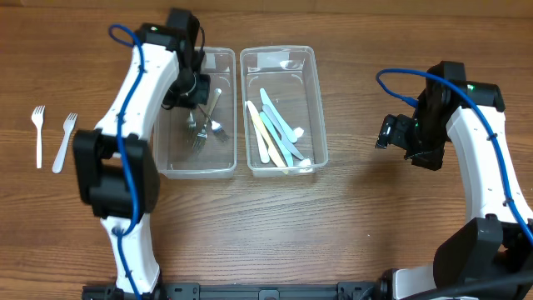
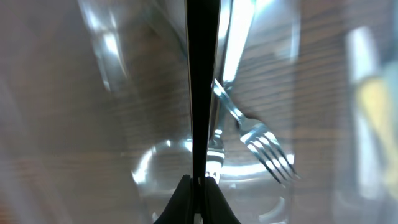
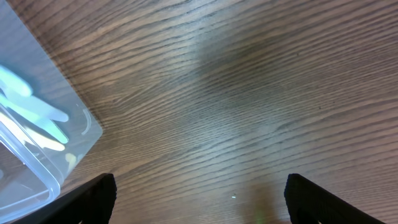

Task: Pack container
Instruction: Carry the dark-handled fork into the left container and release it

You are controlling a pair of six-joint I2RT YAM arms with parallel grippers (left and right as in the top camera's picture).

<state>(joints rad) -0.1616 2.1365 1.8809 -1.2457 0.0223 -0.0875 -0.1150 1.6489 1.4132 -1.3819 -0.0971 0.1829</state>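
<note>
Two clear plastic containers stand side by side. The left container [image 1: 218, 55] holds several metal forks [image 1: 215, 127]. The right container [image 1: 320, 125] holds several pastel plastic utensils [image 1: 279, 133]. My left gripper [image 1: 200, 93] is above the left container, shut on a thin metal utensil that shows edge-on as a dark strip [image 2: 199, 87] between the fingers [image 2: 199, 186]. Another metal fork [image 2: 267, 146] lies just below it. My right gripper [image 1: 385, 133] is open and empty over bare table, to the right of the right container; its fingers [image 3: 199, 199] are spread wide.
Two white plastic forks [image 1: 38, 133] [image 1: 65, 142] lie on the wood table at the far left. A corner of the right container [image 3: 84, 124] shows at the left of the right wrist view.
</note>
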